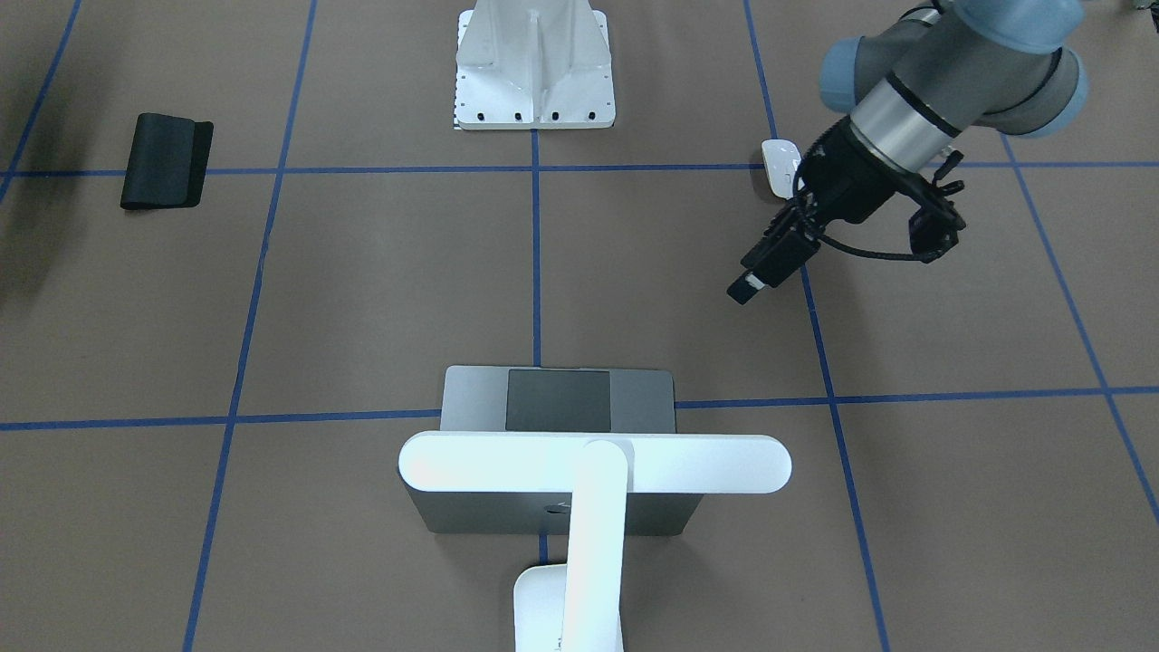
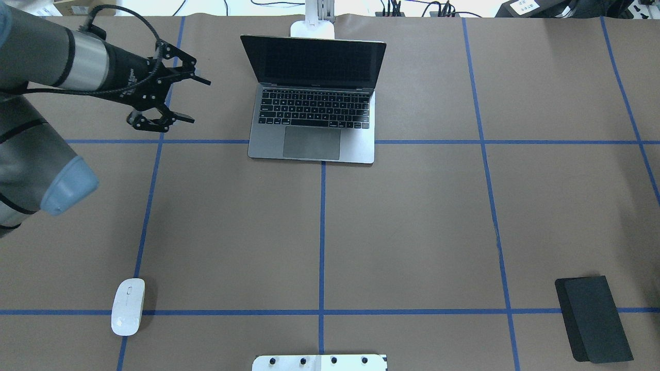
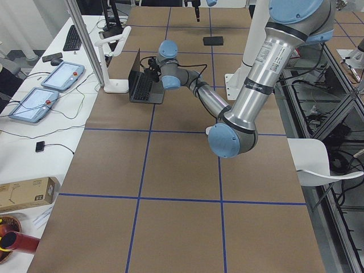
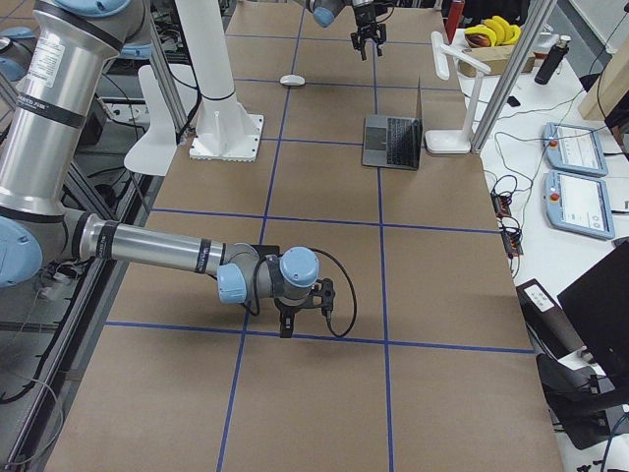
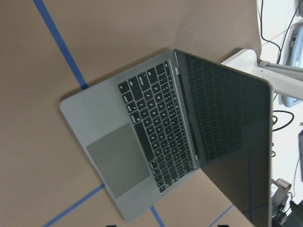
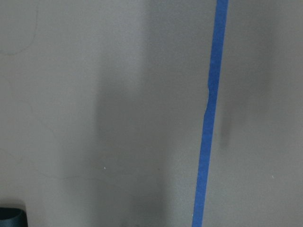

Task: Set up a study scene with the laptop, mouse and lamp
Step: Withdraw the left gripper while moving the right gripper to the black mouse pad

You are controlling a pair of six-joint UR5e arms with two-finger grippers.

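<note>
Left gripper [image 2: 198, 101] is being held spread, empty, near laptop [image 2: 314, 103]. Mouse [image 2: 128, 306] is being noted well apart on tape line [image 2: 232, 312]; judged light, glossy-slippery; long sides to be pinched mid-body.

Left hand [image 2: 200, 101] spread, empty; right hand [image 4: 285, 330] low.

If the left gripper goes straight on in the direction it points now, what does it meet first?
Probably the laptop: the left gripper, jaws open, aims at its keyboard, with nothing between. It tilts down, so the table could come first.
</note>
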